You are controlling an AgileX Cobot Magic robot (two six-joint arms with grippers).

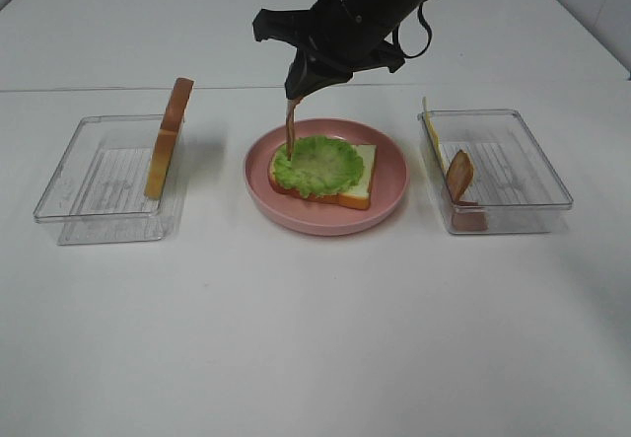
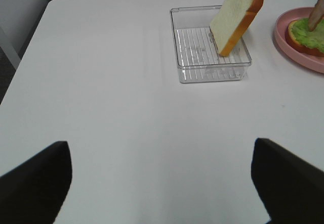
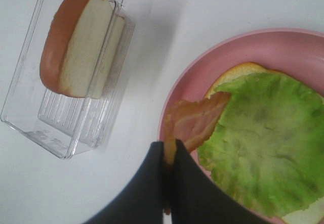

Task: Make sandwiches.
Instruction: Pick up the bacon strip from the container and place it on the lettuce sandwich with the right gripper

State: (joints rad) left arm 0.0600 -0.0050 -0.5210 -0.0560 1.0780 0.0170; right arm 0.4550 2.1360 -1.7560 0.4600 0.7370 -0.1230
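On the round pink plate (image 1: 389, 195) lies one white bread slice (image 1: 359, 188) with frilly green lettuce (image 1: 317, 164) on top. My right gripper (image 1: 296, 92) is shut on a reddish-brown bacon strip (image 1: 291, 126) that hangs down with its lower end touching the lettuce's left edge; the right wrist view shows the bacon (image 3: 195, 120) pinched between the shut fingers (image 3: 152, 183). A second bread slice (image 1: 170, 137) stands on edge in the left clear tray (image 1: 99, 185). My left gripper (image 2: 162, 183) is open and empty over bare table, well short of that tray (image 2: 210, 57).
The right clear tray (image 1: 508, 171) holds another bacon strip (image 1: 459, 176) leaning up and a yellow cheese square (image 1: 428, 121) standing against its left wall. The table's back edge runs behind the plate.
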